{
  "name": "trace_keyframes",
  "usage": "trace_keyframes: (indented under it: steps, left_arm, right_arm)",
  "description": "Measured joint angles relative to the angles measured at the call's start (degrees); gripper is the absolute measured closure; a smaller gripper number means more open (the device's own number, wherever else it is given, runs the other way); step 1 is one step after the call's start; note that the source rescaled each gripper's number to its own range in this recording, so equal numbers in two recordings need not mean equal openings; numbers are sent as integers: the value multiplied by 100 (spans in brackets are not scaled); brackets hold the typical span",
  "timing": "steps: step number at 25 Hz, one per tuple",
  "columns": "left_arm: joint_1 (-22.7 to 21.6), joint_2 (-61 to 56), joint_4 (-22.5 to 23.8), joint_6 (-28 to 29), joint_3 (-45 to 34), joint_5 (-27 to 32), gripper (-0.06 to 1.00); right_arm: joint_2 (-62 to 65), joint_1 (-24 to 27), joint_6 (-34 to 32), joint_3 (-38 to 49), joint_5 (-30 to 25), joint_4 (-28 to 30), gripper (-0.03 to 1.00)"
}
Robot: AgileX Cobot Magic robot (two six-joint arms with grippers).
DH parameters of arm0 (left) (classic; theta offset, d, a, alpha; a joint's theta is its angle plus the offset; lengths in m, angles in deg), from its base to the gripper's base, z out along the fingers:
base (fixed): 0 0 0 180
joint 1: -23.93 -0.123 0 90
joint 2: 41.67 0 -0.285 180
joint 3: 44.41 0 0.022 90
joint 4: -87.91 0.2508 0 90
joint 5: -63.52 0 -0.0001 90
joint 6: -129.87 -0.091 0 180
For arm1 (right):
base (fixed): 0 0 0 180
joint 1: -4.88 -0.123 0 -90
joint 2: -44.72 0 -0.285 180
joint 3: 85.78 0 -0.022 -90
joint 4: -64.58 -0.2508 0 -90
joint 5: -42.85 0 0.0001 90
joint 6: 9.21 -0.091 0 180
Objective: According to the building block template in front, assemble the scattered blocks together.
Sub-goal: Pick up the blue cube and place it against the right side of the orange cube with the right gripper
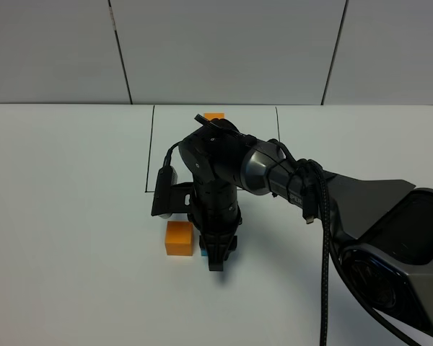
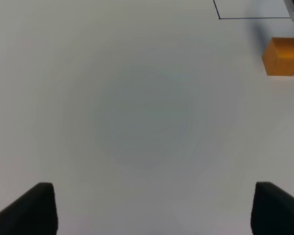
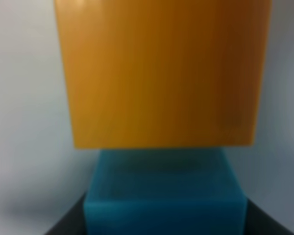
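Note:
The loose orange cube (image 1: 179,238) sits on the white table just in front of the drawn black outline (image 1: 149,155). The loose teal-blue cube (image 1: 203,252) shows only as a sliver at its right, under my right gripper (image 1: 215,261). In the right wrist view the teal-blue cube (image 3: 164,196) sits between the dark fingers (image 3: 63,226) and is close to the orange cube (image 3: 161,73). The right gripper is shut on it. The template's orange cube (image 1: 214,115) peeks out behind the arm; its teal cube is hidden. My left gripper (image 2: 152,210) is open and empty, away from the orange cube (image 2: 282,56).
The right arm (image 1: 289,180) reaches across the middle of the table and covers most of the framed area. A corner of the black outline (image 2: 219,18) shows in the left wrist view. Bare white table (image 1: 72,216) lies on the left.

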Motion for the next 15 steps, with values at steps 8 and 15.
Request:
trace_keyframes:
  steps: [8, 15]
  left_arm:
    - [0, 0, 0, 0, 0, 0, -3]
    - [0, 0, 0, 0, 0, 0, -3]
  right_arm:
    - [0, 0, -17, 0, 82, -69, 97]
    - [0, -7, -21, 0, 150, -153, 97]
